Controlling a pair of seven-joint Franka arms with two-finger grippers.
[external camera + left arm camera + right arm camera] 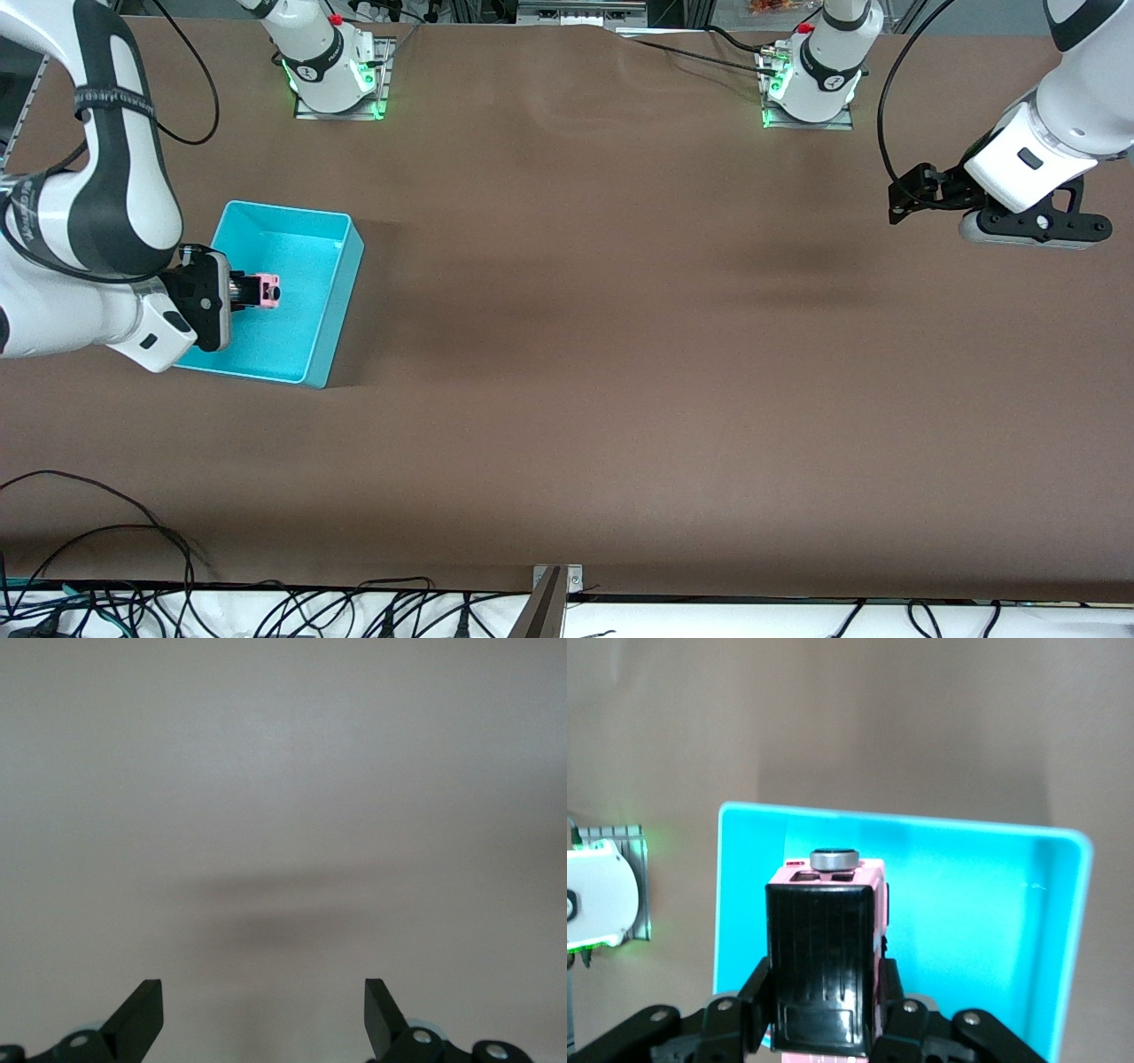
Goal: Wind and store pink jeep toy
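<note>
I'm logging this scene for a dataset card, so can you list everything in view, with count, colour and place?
pink jeep toy: one, pale pink with a black roof, held in the air over the cyan bin.
cyan bin: one, cyan, open-topped, on the table toward the right arm's end.
table: one, brown surface, under everything.
cables: several, black, along the table edge nearest the front camera.
right gripper: one, black, shut on the pink jeep toy over the cyan bin.
left gripper: one, black, open and holding nothing, over bare table at the left arm's end; this arm waits.
</note>
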